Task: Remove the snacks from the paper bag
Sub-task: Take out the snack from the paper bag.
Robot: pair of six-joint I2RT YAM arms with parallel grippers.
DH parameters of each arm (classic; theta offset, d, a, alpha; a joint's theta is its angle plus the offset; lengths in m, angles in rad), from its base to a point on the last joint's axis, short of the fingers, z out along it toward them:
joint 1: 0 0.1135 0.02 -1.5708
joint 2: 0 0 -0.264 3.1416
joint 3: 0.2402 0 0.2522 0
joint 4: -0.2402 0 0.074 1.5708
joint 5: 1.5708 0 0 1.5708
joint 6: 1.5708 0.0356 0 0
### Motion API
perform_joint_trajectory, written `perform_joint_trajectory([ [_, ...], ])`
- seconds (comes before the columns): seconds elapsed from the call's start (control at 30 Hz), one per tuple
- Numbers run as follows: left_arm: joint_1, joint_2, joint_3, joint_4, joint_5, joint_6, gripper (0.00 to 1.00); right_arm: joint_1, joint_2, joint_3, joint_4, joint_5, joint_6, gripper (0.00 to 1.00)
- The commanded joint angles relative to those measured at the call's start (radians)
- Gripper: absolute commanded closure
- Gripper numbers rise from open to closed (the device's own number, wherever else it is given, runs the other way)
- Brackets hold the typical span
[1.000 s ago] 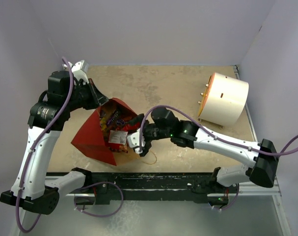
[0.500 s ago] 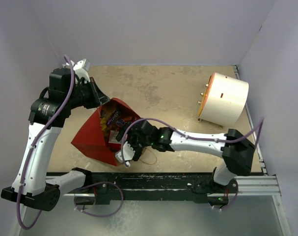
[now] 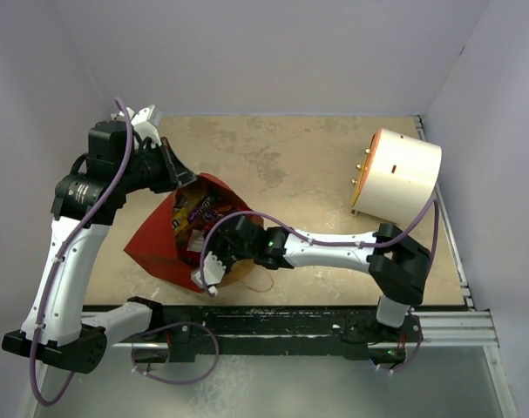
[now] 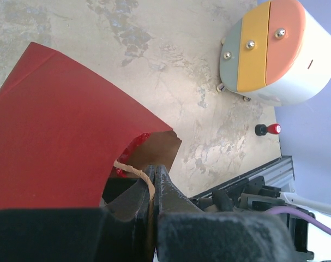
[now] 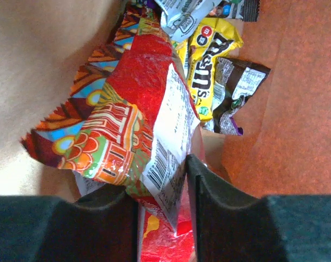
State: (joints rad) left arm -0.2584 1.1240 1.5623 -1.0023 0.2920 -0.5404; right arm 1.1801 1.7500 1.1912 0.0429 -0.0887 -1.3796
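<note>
The paper bag (image 3: 155, 248) lies on the table, red outside (image 4: 56, 136) and brown inside (image 5: 296, 82). My left gripper (image 3: 179, 178) (image 4: 151, 174) is shut on its thin twisted handle (image 4: 133, 172) and holds the mouth up. My right gripper (image 3: 205, 273) (image 5: 162, 169) reaches into the mouth, jaws closed on the white-labelled edge of the large red crinkly packet (image 5: 138, 98). Deeper in the bag lie small snacks (image 3: 194, 213): a yellow wrapper (image 5: 209, 60), a brown-and-silver one (image 5: 236, 87) and a silver one (image 5: 181, 13).
A white cylinder with an orange face (image 3: 403, 174) (image 4: 274, 52) stands at the right back. A small red-capped black knob (image 4: 269, 129) lies near it. The bag's other handle loop (image 3: 262, 280) rests by the metal rail (image 3: 290, 318) at the near edge.
My right arm has stretched leftward, pushing its gripper deeper into the bag's mouth, and its jaws have narrowed from wide open onto the red packet. The left arm has held still.
</note>
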Motion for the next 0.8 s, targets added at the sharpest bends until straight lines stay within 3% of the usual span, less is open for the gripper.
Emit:
perform_joint_trajectory([
  [0.0,-0.002,-0.003,0.027,0.05,0.012,0.001,1.0,0.006,-0.016,0.042,0.038,-0.03,0.014,0.73],
  [0.1,-0.002,-0.001,0.032,0.05,-0.004,0.012,1.0,0.004,-0.03,0.058,0.024,-0.059,0.085,0.93],
  [0.17,-0.002,-0.004,0.039,0.047,-0.024,0.015,1.0,0.003,-0.044,0.068,0.024,-0.056,0.125,1.0],
  [0.77,-0.003,-0.054,-0.054,0.108,-0.094,-0.042,1.0,-0.109,-0.238,0.19,0.069,-0.197,0.676,1.0],
])
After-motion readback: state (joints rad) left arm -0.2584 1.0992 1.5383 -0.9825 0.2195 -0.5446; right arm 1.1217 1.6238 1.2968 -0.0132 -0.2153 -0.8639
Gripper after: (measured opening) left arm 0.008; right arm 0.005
